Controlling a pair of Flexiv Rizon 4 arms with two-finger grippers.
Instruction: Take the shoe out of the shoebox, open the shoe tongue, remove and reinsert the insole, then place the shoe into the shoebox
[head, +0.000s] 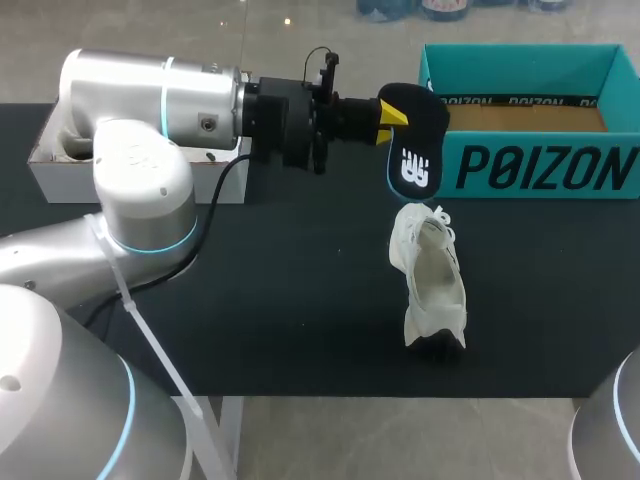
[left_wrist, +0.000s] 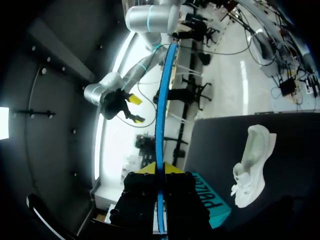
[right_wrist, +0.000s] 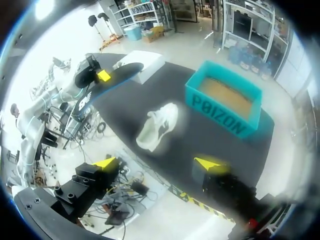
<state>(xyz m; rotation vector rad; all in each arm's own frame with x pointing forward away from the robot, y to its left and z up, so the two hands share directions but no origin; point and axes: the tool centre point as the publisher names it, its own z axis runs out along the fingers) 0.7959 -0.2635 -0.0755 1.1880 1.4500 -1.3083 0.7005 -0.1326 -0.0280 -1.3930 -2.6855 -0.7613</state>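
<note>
The left claw (head: 392, 113) is clamped on the black insole (head: 415, 140), holding it roughly flat in the air just left of the teal shoebox (head: 540, 172), which stands at the far right of the black tabletop (head: 290, 300). The white shoe (head: 432, 280) lies on the tabletop, nearer than the shoebox and apart from it. The right claw (right_wrist: 157, 163) hangs high above, its fingers apart.

Soft overhead light; blown-out glare in both wrist views
</note>
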